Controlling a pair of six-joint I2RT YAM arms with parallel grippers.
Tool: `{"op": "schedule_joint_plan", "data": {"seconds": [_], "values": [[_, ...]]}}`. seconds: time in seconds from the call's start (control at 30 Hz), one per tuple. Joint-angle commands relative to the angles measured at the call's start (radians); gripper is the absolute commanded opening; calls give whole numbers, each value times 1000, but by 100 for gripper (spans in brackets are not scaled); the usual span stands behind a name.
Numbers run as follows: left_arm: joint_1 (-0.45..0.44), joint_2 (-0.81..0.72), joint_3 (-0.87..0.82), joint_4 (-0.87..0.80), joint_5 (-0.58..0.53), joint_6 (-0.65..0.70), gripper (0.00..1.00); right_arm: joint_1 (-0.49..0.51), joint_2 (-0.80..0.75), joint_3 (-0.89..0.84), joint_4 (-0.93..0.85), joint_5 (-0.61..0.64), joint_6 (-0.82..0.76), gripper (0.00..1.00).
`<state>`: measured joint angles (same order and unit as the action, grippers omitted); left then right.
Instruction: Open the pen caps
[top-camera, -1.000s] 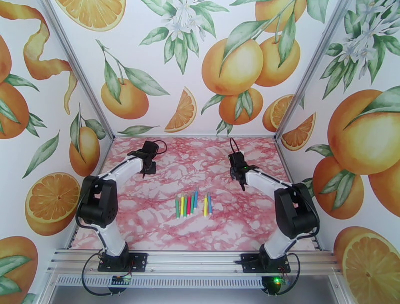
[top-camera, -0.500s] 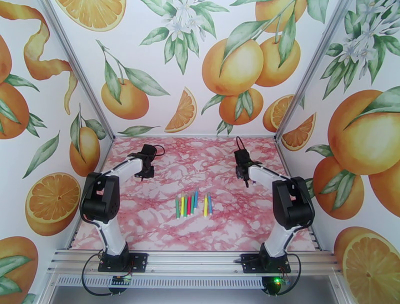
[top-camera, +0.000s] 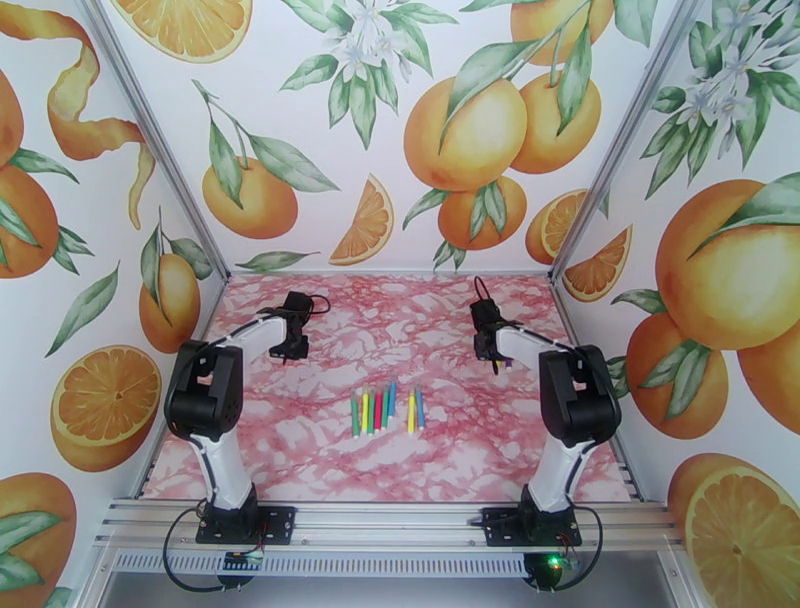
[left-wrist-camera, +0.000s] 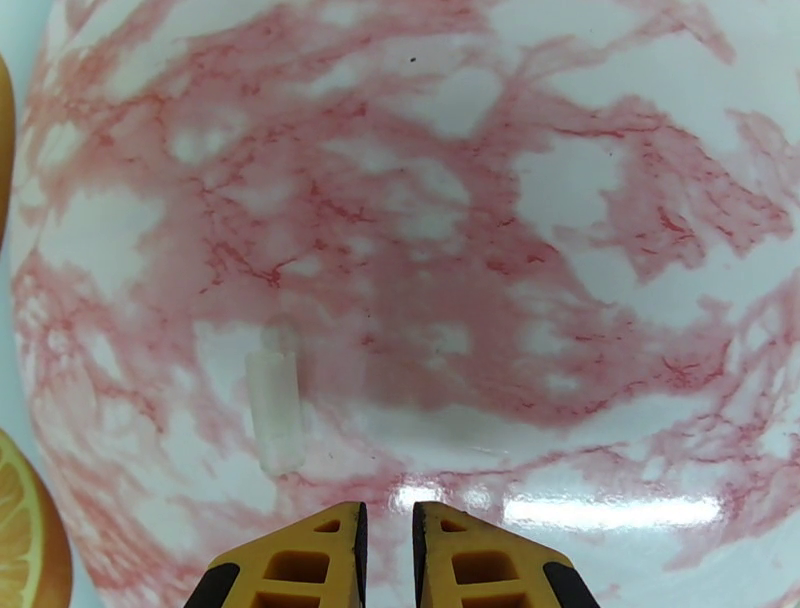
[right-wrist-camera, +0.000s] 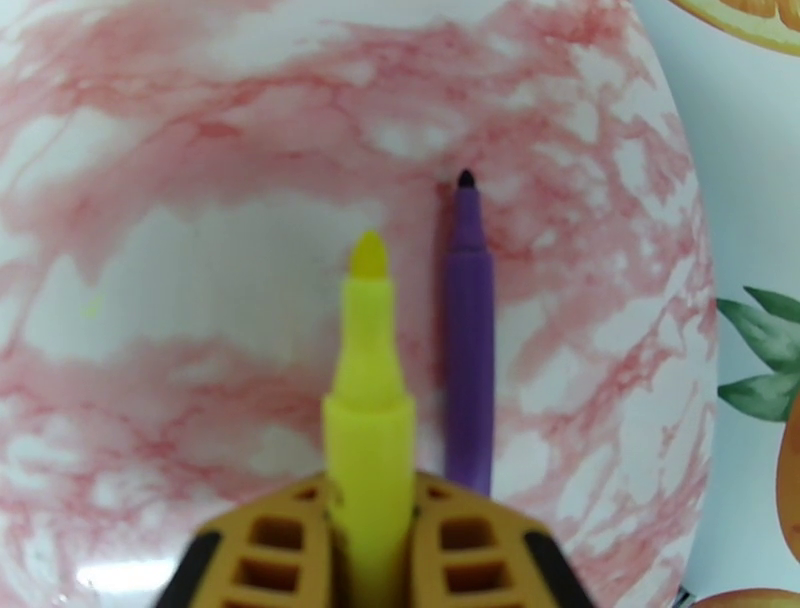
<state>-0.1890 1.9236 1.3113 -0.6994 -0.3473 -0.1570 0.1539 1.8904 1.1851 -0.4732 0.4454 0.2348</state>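
Pink-veined marble-look surface (top-camera: 300, 440) carries everything. Left arm (top-camera: 215, 400) reaches over the far-left area; left jaws closed on nothing. Right arm (top-camera: 570, 400) reaches far right; right jaws clamped on the barrel of an uncapped yellow marker pen (right-wrist-camera: 368, 380), probably to lay it beside the uncapped purple marker pen (right-wrist-camera: 468, 340) lying just to its right. Row of coloured marker pens (top-camera: 388, 408) lies centre-near, between the arms; their pen caps are too small to confirm. Pale short cap-like piece (left-wrist-camera: 275, 410) lies just beyond the left jaws. Versus a second ago: both arms have moved only slightly; the row is unmoved.
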Motion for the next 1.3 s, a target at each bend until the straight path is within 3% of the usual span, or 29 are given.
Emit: {"op": "schedule_joint_plan", "data": {"seconds": [0.0, 0.2, 0.8, 1.27], "values": [[7, 19, 3, 1, 9, 4, 11, -9, 25, 29, -27, 18, 4, 6], [8, 26, 8, 0, 8, 7, 13, -15, 37, 38, -29, 8, 6, 13], [21, 66, 29, -18, -16, 13, 18, -26, 64, 46, -27, 34, -2, 16], [29, 69, 25, -20, -9, 10, 27, -28, 64, 41, -34, 60, 1, 23]]}}
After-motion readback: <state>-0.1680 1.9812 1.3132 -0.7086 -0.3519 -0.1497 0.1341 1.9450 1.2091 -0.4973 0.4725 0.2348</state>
